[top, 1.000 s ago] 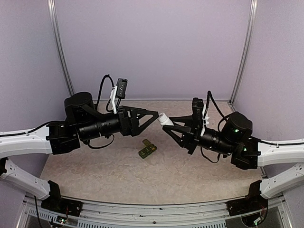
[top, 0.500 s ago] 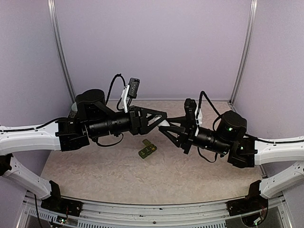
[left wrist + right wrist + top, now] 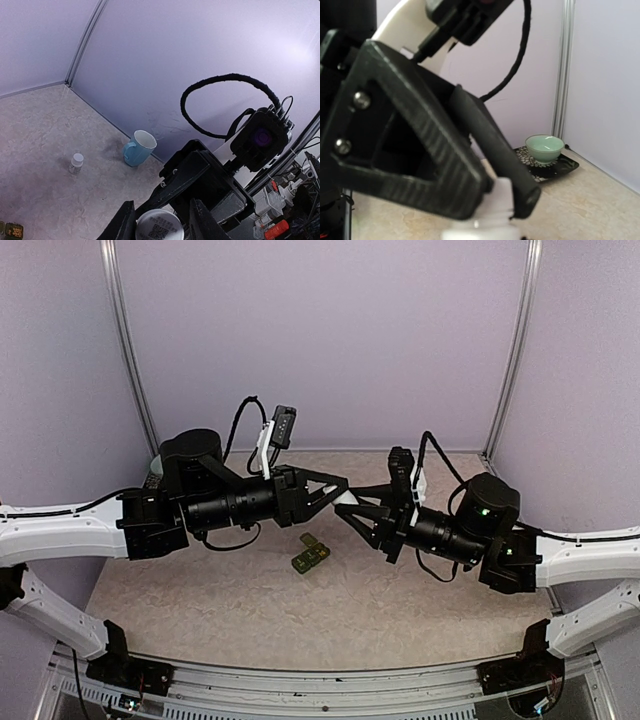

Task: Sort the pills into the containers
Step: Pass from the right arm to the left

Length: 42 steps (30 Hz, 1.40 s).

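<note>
Above the middle of the worktop [image 3: 200, 600], the left gripper [image 3: 338, 489] has narrowed from wide around the cap of the pill bottle [image 3: 347, 498] that the right gripper [image 3: 352, 508] clamps. Whether it pinches yet, I cannot tell. Uncapping likely follows. The containers [image 3: 311, 556] lie just nearer.

Both the left arm [image 3: 60, 530] and right arm [image 3: 590, 555] show white links, black housings and looped black cables.

Left gripper [image 3: 161, 219] fingers [image 3: 126, 224] flank white bottle [image 3: 159, 228] top w/ QR label. Blue mug [image 3: 139, 148] by wall, sm. pill bottle [image 3: 76, 163] near it. Containers [image 3: 12, 230] at btm-left edge.
</note>
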### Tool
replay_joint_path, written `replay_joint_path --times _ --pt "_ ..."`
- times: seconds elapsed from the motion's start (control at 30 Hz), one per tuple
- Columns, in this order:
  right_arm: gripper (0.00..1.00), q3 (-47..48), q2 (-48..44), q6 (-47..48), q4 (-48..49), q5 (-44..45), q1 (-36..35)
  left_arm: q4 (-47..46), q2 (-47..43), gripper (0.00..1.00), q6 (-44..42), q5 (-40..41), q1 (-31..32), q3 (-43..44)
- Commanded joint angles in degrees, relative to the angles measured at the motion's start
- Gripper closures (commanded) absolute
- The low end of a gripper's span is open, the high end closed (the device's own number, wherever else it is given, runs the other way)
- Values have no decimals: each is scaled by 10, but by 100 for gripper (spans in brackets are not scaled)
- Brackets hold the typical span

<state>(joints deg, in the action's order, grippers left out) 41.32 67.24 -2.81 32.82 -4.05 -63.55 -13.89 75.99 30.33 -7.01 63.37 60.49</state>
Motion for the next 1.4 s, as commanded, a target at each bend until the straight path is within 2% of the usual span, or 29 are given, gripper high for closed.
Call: replay_joint_path --times 0.0,0.23,0.43,0.63,0.77,0.83,0.93,1.03,1.07,1.13,1.2,1.37 --pt "100 7 -1 -2 -1 5 4 -3 1 65 -10 3 5 16" --pt "100 4 -16 -17 -1 -6 4 -9 -3 76 -26 -1 7 8" --pt "100 7 -25 -61 -8 -59 16 -32 -21 76 -56 -21 7 -17" --pt "100 3 -26 -161 8 -193 79 -61 -37 76 -73 -62 7 -45" --pt "100 10 -19 -175 5 -217 86 -68 -38 76 -72 -71 8 -48" --pt "97 11 -18 -173 1 -216 87 -68 -39 76 -73 -67 9 -48" --pt "85 13 -19 -164 -17 -212 87 -56 -40 76 -73 -47 7 -45" --pt "46 25 -28 -128 -69 -186 87 -32 -40 76 -72 -5 6 -39" --pt "36 29 -31 -119 -93 -169 88 -19 -37 76 -74 10 4 -34" --pt "21 33 -45 -88 -135 -128 88 -1 -29 76 -72 33 -2 -27" --pt "14 33 -62 -72 -171 -76 88 13 -12 76 -70 44 -14 -17" --pt "11 30 -105 -67 -262 96 90 41 64 76 -83 49 -46 35"
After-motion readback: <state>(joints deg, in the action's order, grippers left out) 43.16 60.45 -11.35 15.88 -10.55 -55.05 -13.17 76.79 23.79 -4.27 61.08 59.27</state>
